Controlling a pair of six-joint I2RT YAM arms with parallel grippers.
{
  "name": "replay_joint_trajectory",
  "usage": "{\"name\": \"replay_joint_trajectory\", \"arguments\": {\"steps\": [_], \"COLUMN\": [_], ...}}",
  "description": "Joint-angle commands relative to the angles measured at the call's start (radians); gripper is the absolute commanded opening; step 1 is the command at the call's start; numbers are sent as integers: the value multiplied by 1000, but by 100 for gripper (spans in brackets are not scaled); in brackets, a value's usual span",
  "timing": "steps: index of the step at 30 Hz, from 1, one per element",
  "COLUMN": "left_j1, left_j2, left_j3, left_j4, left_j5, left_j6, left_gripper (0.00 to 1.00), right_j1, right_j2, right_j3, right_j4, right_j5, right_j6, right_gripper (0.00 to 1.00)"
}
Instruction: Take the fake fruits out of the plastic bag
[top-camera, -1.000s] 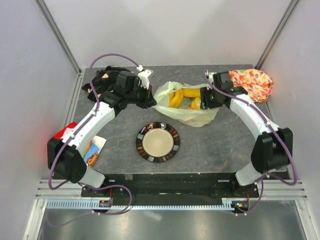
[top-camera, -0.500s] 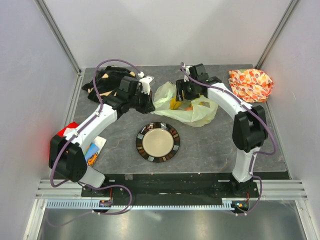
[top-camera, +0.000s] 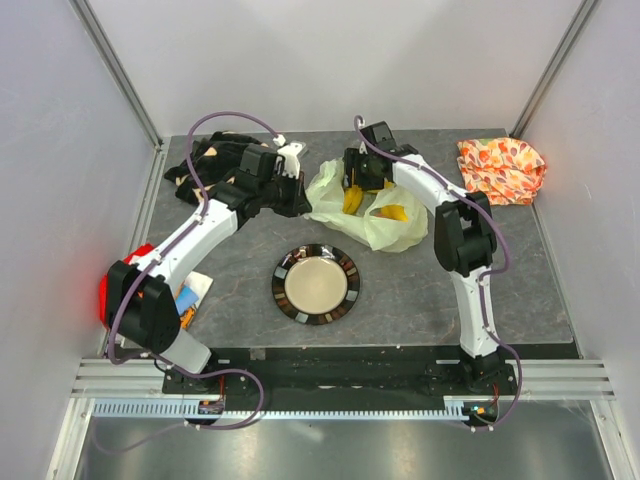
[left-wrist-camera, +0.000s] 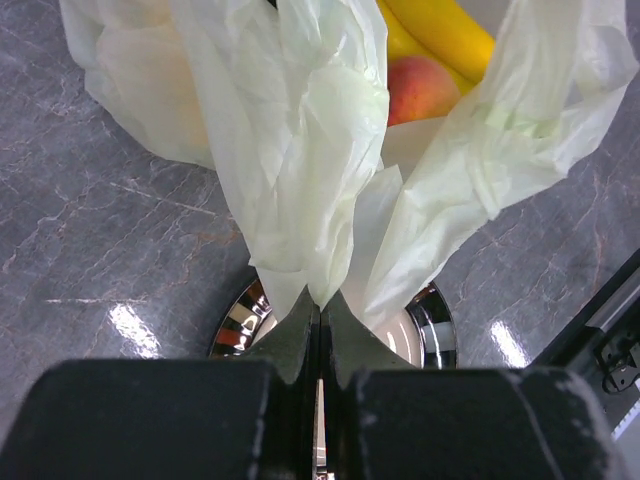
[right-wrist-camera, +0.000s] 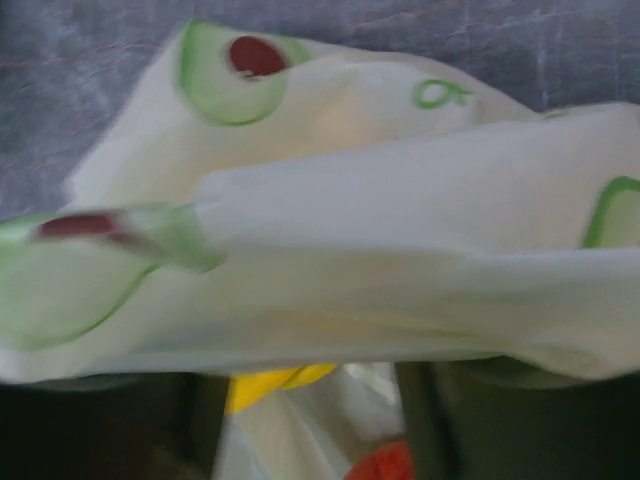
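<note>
The pale yellow-green plastic bag (top-camera: 385, 225) lies behind the plate, its mouth lifted. My left gripper (top-camera: 300, 196) is shut on the bag's left rim; in the left wrist view the film (left-wrist-camera: 300, 150) is pinched in the closed jaws of that gripper (left-wrist-camera: 320, 305). Inside the bag show a banana (left-wrist-camera: 440, 30) and a peach (left-wrist-camera: 420, 85). From above, yellow fake fruits (top-camera: 352, 197) show through the mouth. My right gripper (top-camera: 360, 182) hangs open at the bag's far rim. In its wrist view, film (right-wrist-camera: 400, 220) fills the frame, with a yellow fruit (right-wrist-camera: 270, 385) and something orange-red (right-wrist-camera: 385, 462) between the dark fingers (right-wrist-camera: 430, 420).
A striped-rim plate (top-camera: 316, 283) sits in front of the bag. An orange leaf-patterned cloth (top-camera: 500, 168) lies at the back right, a black cloth (top-camera: 205, 165) at the back left. Coloured packets (top-camera: 185, 300) lie by the left arm's base.
My right arm has swung from the bag's right side round to its far rim, and its jaws have widened. The bag's mouth has shifted; the left gripper keeps its hold.
</note>
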Motion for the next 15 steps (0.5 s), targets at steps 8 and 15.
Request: {"name": "replay_joint_trajectory", "arguments": {"steps": [8,15], "left_j1": [0,2], "left_j2": [65,158], "left_j3": [94,224], "left_j4": [53,73], "left_j5": [26,23], "left_j6": [-57,-66], "left_gripper": [2,2], "right_j1": [-63,-84], "right_j2": [-64,-270], "right_j3": [-46,-25], "right_j4": [-70,-161], "right_j5": [22,-56], "right_j6": [-66,-246], "right_gripper": [18,4]}}
